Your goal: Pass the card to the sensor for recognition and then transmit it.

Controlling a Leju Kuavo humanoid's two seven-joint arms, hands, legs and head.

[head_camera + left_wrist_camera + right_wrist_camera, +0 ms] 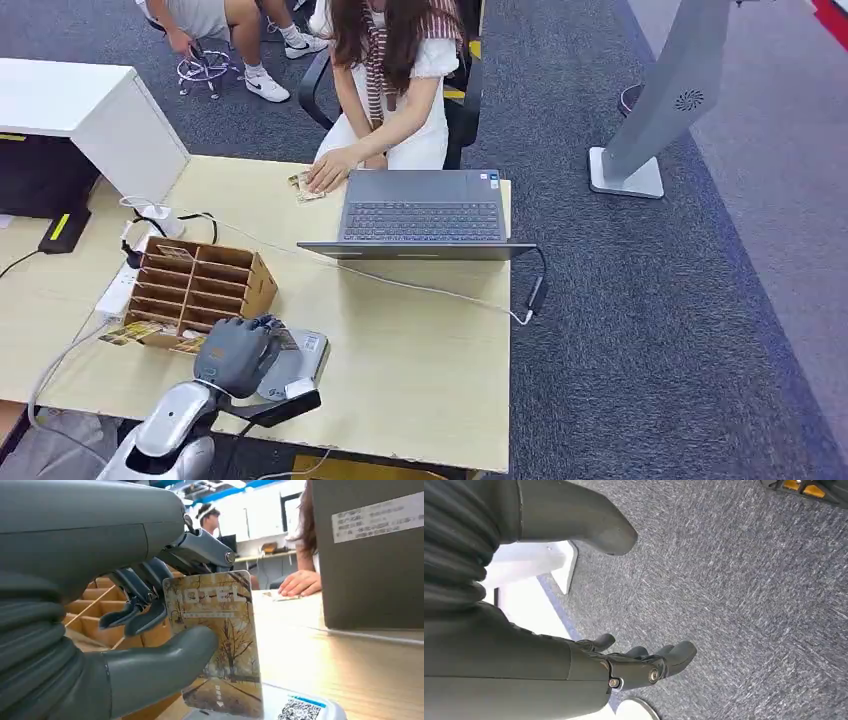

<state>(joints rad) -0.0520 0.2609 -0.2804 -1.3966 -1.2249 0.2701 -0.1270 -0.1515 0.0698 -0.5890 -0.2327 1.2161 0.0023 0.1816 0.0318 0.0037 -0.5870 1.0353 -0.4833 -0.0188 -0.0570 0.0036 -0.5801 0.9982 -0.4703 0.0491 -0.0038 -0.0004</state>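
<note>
The left robot hand (238,352) grips the card (216,640) between its thick thumb and the darker fingers (142,611), holding it upright with its lower edge just over the sensor (297,362), the flat grey reader at the near edge of the table (420,370). From the wrist camera the card's printed face, an autumn tree scene with lettering across the top, stands squarely above the reader's top surface, where a square code label (299,710) shows. I cannot tell whether the card's edge is touching the reader or hanging just clear of it. Held low and close like this, it looks placed to be read, so I'd judge the recognition step is under way and the handing-over not yet begun.

Just behind the hand sits the cardboard sorting box (200,285) with its small compartments, near enough that a card could be drawn from it in a short reach. Across the table a person rests a hand (330,170) on another card (303,187) beside the open laptop (420,215), likely the one to receive this card.

The right robot hand (644,662) hangs over the grey carpet (749,580), holding nothing, fingers loosely spread.
</note>
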